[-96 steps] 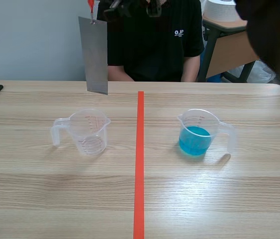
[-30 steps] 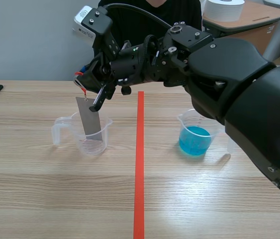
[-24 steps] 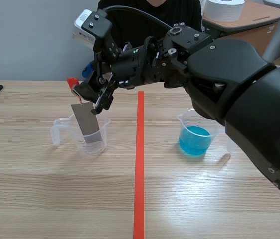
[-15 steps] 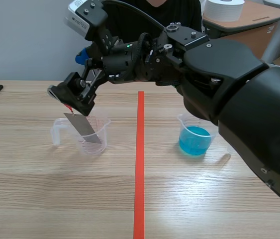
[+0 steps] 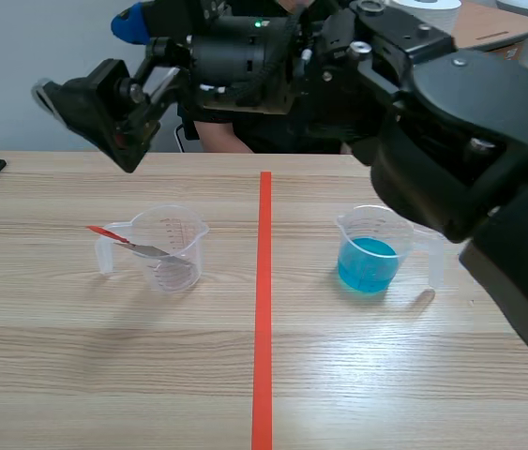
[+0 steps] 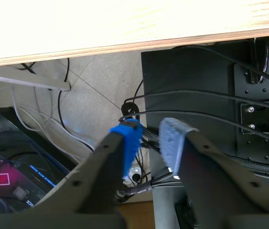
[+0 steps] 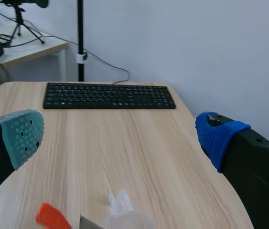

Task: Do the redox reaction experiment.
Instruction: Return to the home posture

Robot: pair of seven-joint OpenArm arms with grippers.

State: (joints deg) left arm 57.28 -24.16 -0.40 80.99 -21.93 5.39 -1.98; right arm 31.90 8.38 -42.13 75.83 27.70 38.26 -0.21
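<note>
Right end effector hangs over the clear cup, fingers wide apart, nothing in them. The strip is below the end effector, inside the cup. It leans at a low tilt, with its red tag over the rim by the handle and its long axis running across the worktop. Blue cup is well off to the side. Left end effector sits below the worktop edge, pads nearly together and empty. Right arm is far nearer, so any regrasp looks like a straight drop onto the tag.
</note>
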